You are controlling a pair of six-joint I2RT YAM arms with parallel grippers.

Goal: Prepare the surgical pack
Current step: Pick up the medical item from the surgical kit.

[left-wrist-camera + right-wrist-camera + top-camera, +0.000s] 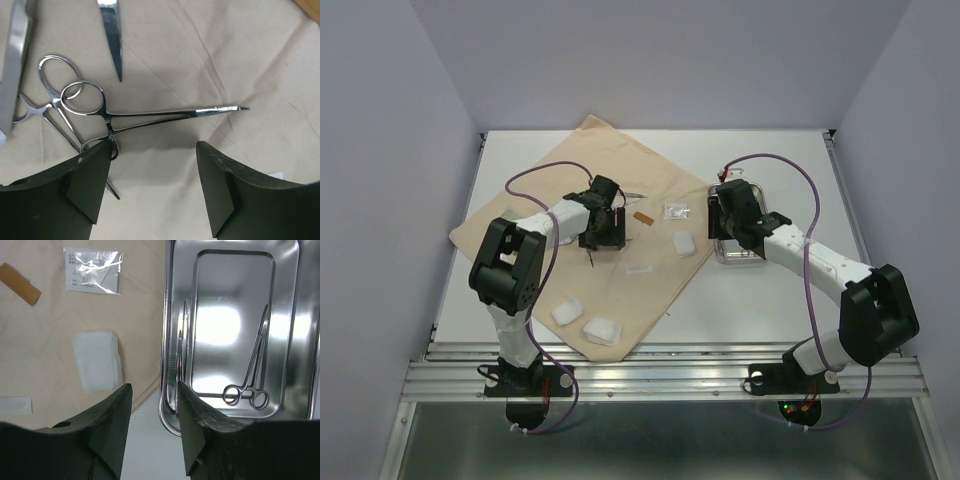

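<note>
The beige cloth sheet [610, 150] is spread flat and cornerwise on the table [770, 300], apparently as both work surface and eventual wrap. The steel tray [168, 315] is set on bare table just off the cloth's right edge. One pair of ring-handled forceps [252, 367] is already laid inside it, and a thinner instrument [181, 355] is seen against the left wall; its kind cannot be told.

The left gripper [152, 150] is held low over the middle of the cloth with its jaws wide and nothing between them. The locking forceps [150, 119] are lined up just ahead of the fingertips, lying crosswise to the jaws, which suggests a pick-up is being prepared. One finger is placed close beside the ring handles; contact cannot be confirmed. A second ring-handled instrument [52, 92] is crossed under these forceps, so a clean lift may be hindered. A pointed steel blade [114, 40] lies apart, further off.

The right gripper [154, 390] is parted about halfway and is set astride the tray's near-left corner, probably to steady it. A strip of table is visible between the outer finger and the rim, so no clamp is judged.

A gauze pad [97, 360], a clear packet [93, 270] and a brown strip [19, 283] are left on the cloth near the tray. Two more gauze pads [567, 311] lie near its front corner.
</note>
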